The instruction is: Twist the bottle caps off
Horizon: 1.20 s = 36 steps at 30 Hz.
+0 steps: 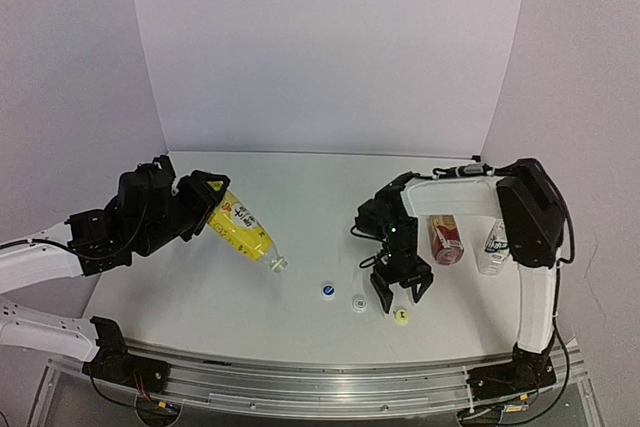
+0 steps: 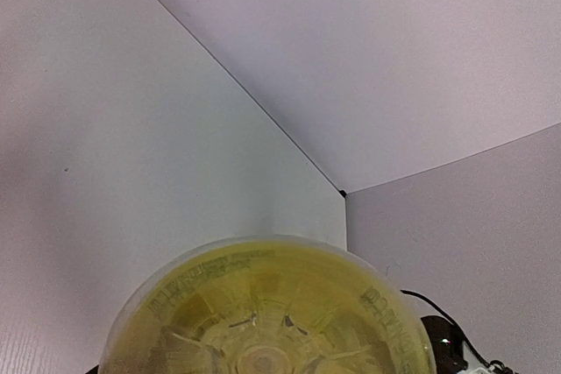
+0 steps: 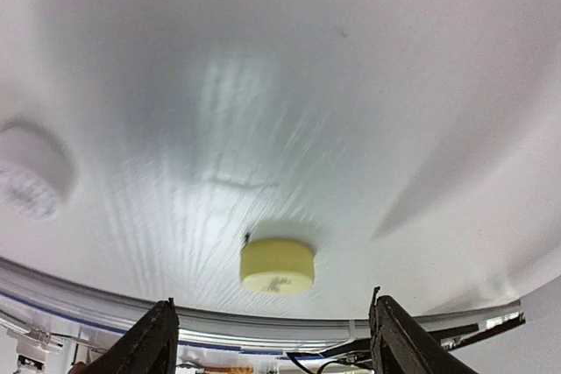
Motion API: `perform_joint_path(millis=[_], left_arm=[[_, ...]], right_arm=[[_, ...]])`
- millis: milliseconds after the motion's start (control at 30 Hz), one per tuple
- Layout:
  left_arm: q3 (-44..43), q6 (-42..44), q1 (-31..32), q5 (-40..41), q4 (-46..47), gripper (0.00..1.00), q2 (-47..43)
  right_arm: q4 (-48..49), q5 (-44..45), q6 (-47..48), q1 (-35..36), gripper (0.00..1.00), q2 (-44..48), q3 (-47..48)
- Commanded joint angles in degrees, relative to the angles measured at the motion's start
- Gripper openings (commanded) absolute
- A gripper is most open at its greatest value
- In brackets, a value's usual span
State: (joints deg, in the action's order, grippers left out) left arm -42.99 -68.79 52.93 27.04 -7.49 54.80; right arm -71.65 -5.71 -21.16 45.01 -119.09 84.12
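Obs: left gripper [image 1: 214, 206] clamped on yellow bottle [image 1: 245, 230], held tilted over the table [image 1: 200, 297] at left, neck low and pointing right. Meanwhile right gripper [image 1: 402, 292] released, fingers spread above yellow cap [image 1: 401, 317] lying near the table's near edge. Upright at right: amber bottle [image 1: 446, 239], clear bottle [image 1: 495, 245].

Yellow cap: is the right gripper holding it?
No, the yellow cap lies loose on the table, below the open right gripper, touching neither finger.
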Motion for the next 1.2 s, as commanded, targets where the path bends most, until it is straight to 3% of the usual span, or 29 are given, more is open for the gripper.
perform_joint_path(millis=[0, 133, 333, 433, 533, 667, 833, 1167], left_arm=[[-3.25, -5.74, -0.02, 1.43, -1.55, 0.00, 0.41], [-2.43, -22.52, -0.02, 1.14, -7.91, 0.00, 0.28], [2.10, -45.03, -0.10, -10.13, -7.59, 0.00, -1.52], [5.23, -50.88, -0.10, -16.27, 1.14, 0.00, -1.59], [5.10, -52.33, -0.10, -20.95, 6.84, 0.00, 0.55], [0.51, -50.82, -0.10, -25.58, 7.27, 0.00, 4.14], [-1.56, -51.20, -0.10, -29.51, 10.90, 0.00, 7.21], [-1.47, -52.51, -0.10, -31.91, 14.26, 0.00, 9.69]], right_arm=[[3.88, 1.83, 1.17, -0.13, 0.72, 15.97, 2.17], [23.07, 1.93, 10.82, 3.11, 0.73, 30.80, -7.98], [67.06, 0.98, 39.56, 9.19, 0.78, 49.39, -34.42], [81.08, -7.25, 48.23, 9.50, 0.76, 50.12, -39.34], [91.53, -12.70, 49.32, 10.32, 0.76, 46.03, -39.52], [111.45, -16.32, 46.77, 11.11, 0.76, 38.29, -39.55], [124.19, -22.98, 47.68, 11.53, 0.80, 32.74, -37.03], [127.99, -30.68, 46.61, 11.72, 0.80, 32.12, -33.49]])
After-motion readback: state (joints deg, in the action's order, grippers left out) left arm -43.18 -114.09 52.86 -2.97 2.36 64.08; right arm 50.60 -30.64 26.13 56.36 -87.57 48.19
